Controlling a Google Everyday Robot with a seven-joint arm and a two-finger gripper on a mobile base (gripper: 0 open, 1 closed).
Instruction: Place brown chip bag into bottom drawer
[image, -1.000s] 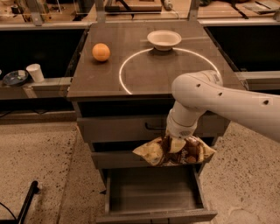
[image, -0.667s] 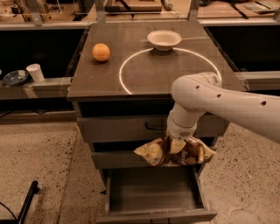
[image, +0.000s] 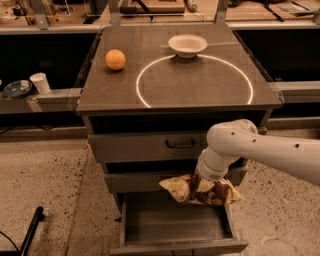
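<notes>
The brown chip bag (image: 201, 190), dark brown in the middle with pale tan ends, hangs crosswise just above the open bottom drawer (image: 172, 224), over its back part. My gripper (image: 195, 183) comes down from the white arm (image: 235, 147) on the right and is shut on the bag's top; the wrist hides most of the fingers. The drawer is pulled out, with a bare grey floor and tall side walls.
Two shallower grey drawers (image: 150, 146) above are closed; the upper one has a black handle (image: 180, 145). On the cabinet top sit an orange (image: 115, 59) and a white bowl (image: 187, 45). A white cup (image: 40, 82) stands on the left ledge.
The arm has dropped, carrying the chip bag down from in front of the middle drawer to just over the open bottom drawer. The grip on the bag is unchanged.
</notes>
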